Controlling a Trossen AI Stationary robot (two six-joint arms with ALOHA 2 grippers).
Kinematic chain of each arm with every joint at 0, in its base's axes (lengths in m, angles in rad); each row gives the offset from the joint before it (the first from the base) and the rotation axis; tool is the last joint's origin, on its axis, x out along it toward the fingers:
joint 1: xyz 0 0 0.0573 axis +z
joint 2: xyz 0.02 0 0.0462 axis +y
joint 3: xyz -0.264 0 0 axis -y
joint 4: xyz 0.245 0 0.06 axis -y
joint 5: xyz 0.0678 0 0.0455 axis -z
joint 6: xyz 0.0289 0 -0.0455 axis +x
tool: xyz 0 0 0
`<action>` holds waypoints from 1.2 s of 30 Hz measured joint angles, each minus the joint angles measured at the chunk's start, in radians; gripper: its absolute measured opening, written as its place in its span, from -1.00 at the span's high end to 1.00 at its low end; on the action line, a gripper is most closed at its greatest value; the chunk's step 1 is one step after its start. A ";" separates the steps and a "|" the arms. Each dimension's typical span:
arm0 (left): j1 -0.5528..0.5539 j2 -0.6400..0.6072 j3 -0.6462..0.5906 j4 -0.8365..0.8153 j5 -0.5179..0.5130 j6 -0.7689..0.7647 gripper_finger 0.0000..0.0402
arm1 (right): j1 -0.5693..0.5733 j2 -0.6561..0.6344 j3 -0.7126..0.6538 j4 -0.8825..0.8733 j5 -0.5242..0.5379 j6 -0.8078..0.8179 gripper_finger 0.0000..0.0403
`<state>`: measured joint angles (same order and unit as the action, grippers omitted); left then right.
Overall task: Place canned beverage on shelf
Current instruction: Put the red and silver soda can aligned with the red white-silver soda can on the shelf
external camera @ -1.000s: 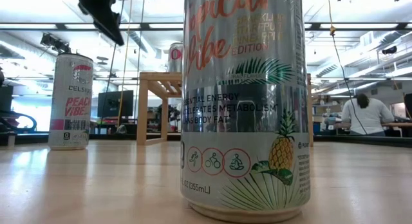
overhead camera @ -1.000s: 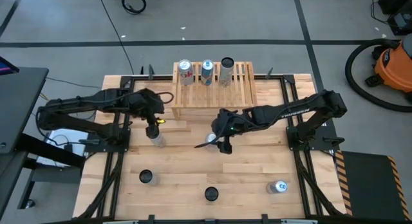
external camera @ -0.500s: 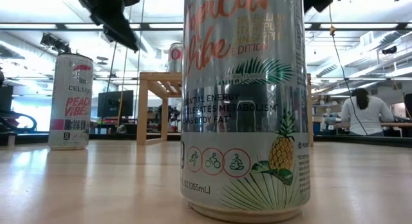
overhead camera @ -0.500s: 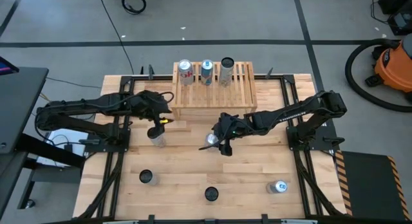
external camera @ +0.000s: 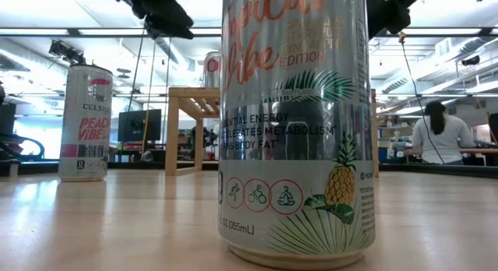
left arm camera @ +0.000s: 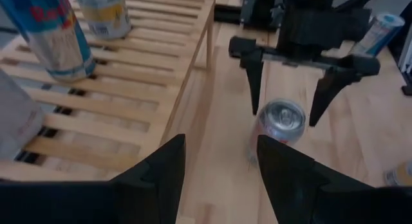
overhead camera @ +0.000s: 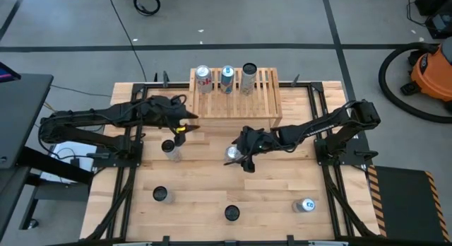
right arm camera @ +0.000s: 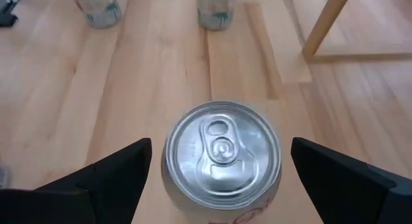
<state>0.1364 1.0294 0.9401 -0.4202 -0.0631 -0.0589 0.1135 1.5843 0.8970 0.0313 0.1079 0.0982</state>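
A silver can stands upright on its base on the wooden table; it also shows in the high view. My right gripper is open above it, one finger on each side of the can's top, with a gap on both sides; in the high view it is at the table's middle. My left gripper is open and empty by the left front corner of the shelf. The shelf's slatted top carries three upright cans. Another can stands just nearer than my left gripper.
Three more cans stand near the table's front edge: one at the left, one in the middle that fills the low view, one at the right. The shelf's right end is bare. A person sits in the room behind.
My left gripper has gone from above the can at the left-middle toward the table's far edge and right, up to the shelf's left front corner; that can stays standing. My right gripper has shifted down over the middle can.
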 joint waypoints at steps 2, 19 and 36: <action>0.000 0.000 0.000 0.017 0.000 0.001 0.04 | 0.000 0.000 -0.014 0.002 0.002 0.001 -0.90; 0.000 0.000 0.000 0.066 0.000 0.003 0.04 | 0.000 0.004 -0.085 0.164 0.006 0.014 -0.89; 0.000 0.000 0.001 0.056 0.001 0.004 0.04 | -0.011 0.079 -0.086 0.222 0.000 -0.005 -0.86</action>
<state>0.1360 1.0298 0.9413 -0.3641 -0.0624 -0.0548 0.1024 1.6634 0.8108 0.2535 0.1081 0.0937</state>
